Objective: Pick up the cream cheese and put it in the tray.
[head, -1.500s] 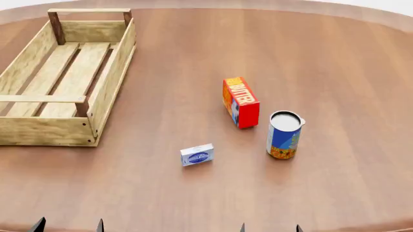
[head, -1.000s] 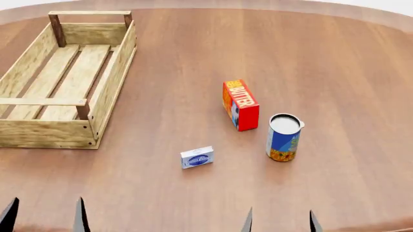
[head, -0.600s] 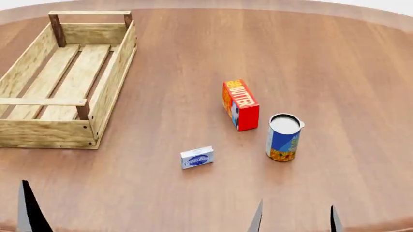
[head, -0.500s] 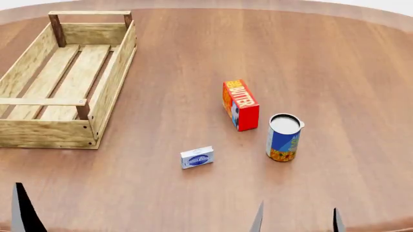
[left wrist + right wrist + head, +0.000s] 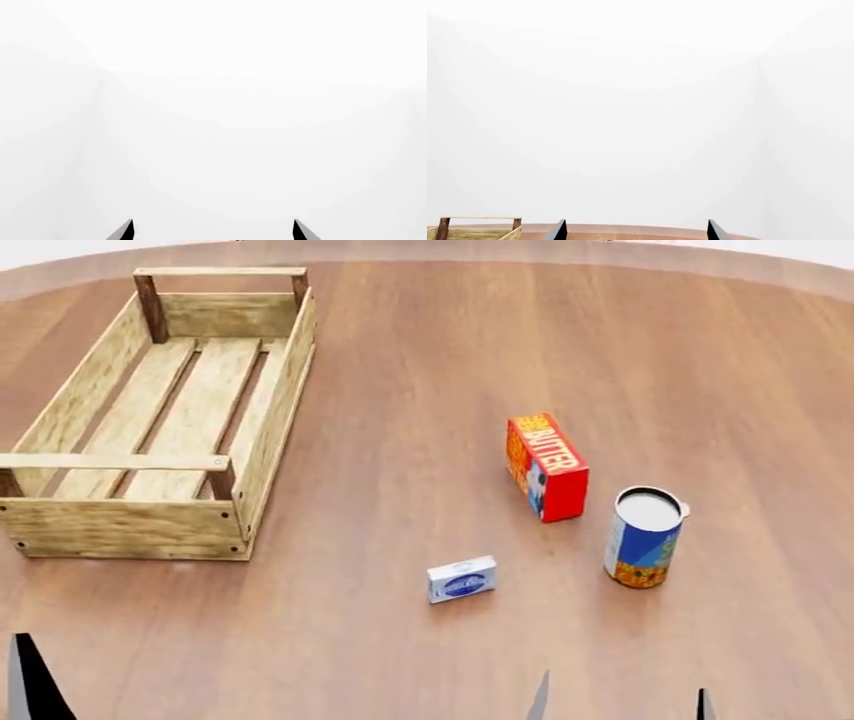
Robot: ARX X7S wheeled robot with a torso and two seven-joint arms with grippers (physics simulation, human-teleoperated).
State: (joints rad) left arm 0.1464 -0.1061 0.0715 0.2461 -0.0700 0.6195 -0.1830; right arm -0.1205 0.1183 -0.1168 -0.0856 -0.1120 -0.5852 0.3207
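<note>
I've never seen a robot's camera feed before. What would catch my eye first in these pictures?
Probably the big wooden tray at the far left of the round brown table, with nothing in it. Next come the bright red-orange butter box and the blue-and-orange can to the right of centre, with the small cream cheese box lying nearer the robot. Both wrist views show almost only white.

A bare simulated room: blank white walls, a round wooden table (image 5: 441, 360).

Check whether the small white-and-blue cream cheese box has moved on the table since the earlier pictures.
No. The small white-and-blue cream cheese box keeps its spot relative to the red-orange butter box and light wooden tray; only the head view shifted.
</note>
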